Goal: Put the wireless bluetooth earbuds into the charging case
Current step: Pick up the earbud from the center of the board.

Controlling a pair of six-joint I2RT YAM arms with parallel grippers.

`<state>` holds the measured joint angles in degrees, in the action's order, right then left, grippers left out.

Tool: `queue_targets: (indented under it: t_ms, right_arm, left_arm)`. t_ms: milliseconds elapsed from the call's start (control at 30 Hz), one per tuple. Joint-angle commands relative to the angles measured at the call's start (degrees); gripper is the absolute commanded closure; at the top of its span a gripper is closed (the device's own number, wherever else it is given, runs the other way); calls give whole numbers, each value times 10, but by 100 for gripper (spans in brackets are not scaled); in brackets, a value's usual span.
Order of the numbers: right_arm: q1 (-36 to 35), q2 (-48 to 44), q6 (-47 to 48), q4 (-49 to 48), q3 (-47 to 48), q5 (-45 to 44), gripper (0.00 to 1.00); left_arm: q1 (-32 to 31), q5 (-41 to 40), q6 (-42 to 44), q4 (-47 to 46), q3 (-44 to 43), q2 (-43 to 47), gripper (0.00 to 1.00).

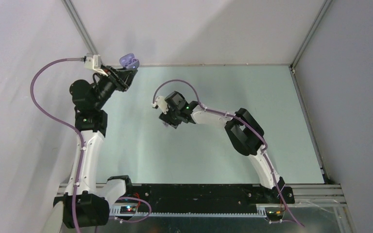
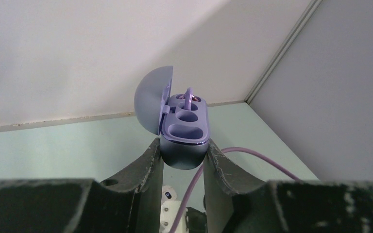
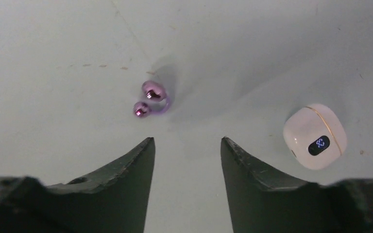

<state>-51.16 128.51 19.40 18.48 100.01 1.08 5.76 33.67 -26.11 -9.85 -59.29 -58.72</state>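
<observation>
Earbud (image 3: 152,91) lies just beyond right end effector (image 3: 187,141).

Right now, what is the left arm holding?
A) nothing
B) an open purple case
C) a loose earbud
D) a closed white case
B: the left gripper is shut on the purple case, which stands open.
</observation>
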Motion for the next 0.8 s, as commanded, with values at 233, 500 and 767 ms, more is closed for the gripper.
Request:
queue_targets:
  t_ms: [233, 500, 767]
  right_arm:
    - [13, -139, 129, -109, -140, 205, 65]
    - [48, -134, 367, -118, -161, 301, 74]
    - [72, -58, 477, -44, -80, 360, 74]
  left_arm:
    - [5, 14, -14, -45, 14, 9, 100]
    - [5, 15, -8, -39, 17, 6, 100]
    - [5, 9, 3, -29, 27, 11, 100]
